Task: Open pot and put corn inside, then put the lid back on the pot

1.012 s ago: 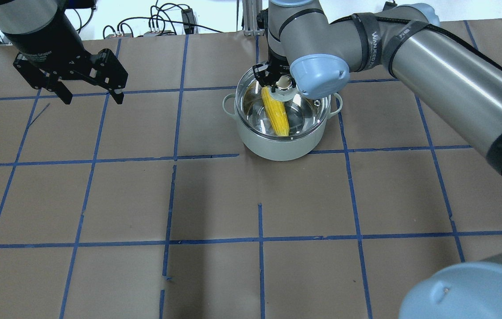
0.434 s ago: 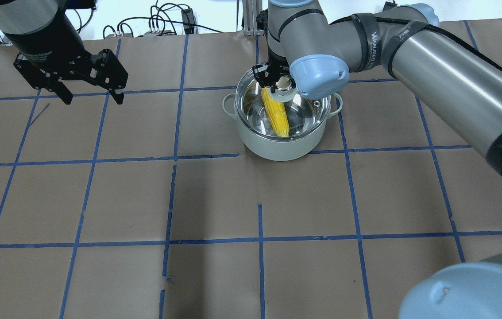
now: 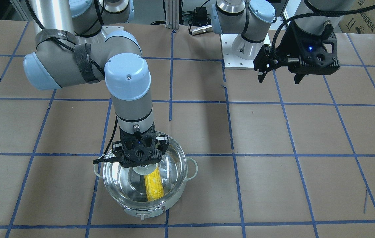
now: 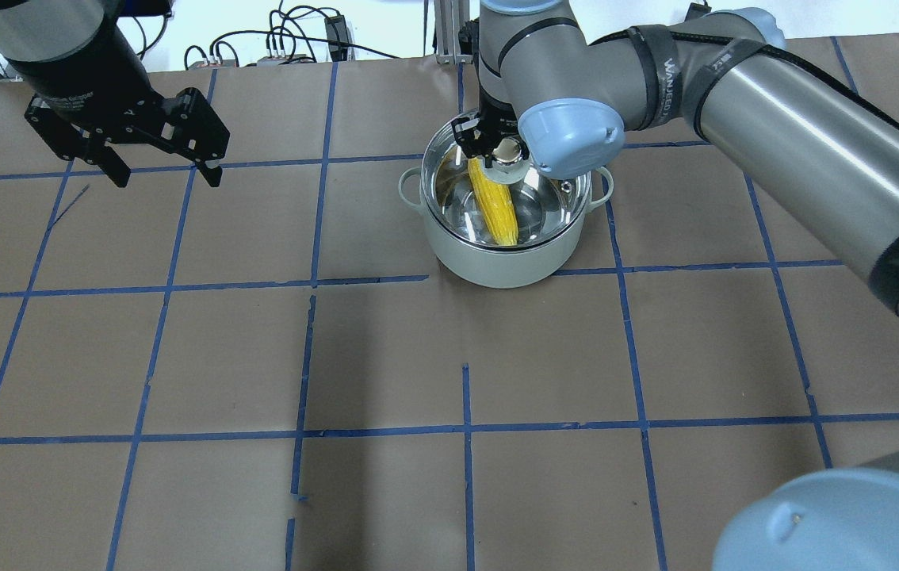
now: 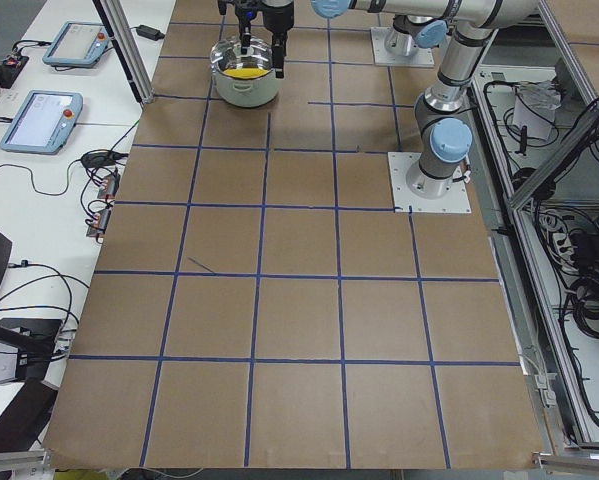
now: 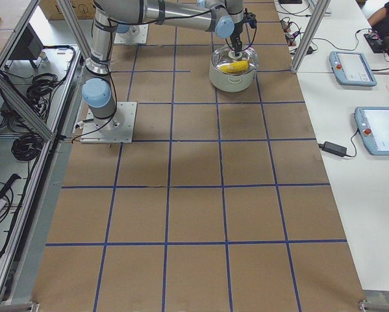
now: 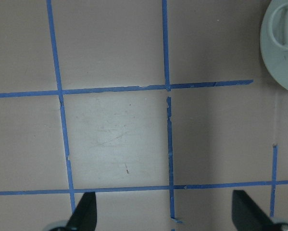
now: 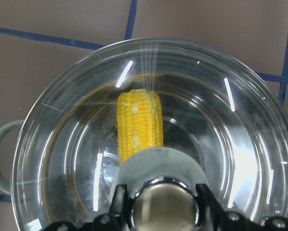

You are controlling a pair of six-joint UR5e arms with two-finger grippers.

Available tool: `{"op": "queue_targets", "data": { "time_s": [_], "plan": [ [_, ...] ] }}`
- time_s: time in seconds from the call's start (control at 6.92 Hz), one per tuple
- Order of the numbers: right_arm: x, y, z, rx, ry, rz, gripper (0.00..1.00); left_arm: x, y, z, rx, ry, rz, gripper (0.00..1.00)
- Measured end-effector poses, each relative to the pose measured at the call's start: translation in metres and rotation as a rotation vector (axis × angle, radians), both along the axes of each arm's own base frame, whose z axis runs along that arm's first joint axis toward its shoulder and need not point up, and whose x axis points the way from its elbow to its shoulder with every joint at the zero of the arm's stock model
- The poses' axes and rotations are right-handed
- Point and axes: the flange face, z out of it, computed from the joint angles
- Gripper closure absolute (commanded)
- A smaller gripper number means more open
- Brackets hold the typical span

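Right, from my seat: right end effector is clamped on the pale, metal-capped knob of the round clear glass dome lid, w/ fingers tight on both sides of the cap. Lid sits over the round pale grey-white pot, rims lined up; can't tell if it's fully seated. Yellow tapered ear of corn lies inside the pot, seen thru the glass, at a slant w/ one end under the knob. Pot stands on the brown paper desk w/ blue tape grid, its control knob facing away from the robot base. Left end effector hangs over bare desk, well apart from the pot, fingers spread wide. Its wrist cam catches only the pot's edge & a loop handle at upper right.
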Motion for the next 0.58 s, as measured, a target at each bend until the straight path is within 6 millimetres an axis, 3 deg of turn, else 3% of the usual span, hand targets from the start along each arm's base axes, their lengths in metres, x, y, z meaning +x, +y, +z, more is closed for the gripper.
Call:
{"op": "queue_targets", "data": {
  "time_s": [0.58],
  "plan": [
    [-0.0007,0.0021,0.0013,0.004,0.004,0.0,0.56,-0.0006,0.0001,0.0,0.0,0.0,-0.001,0.0]
  ]
}}
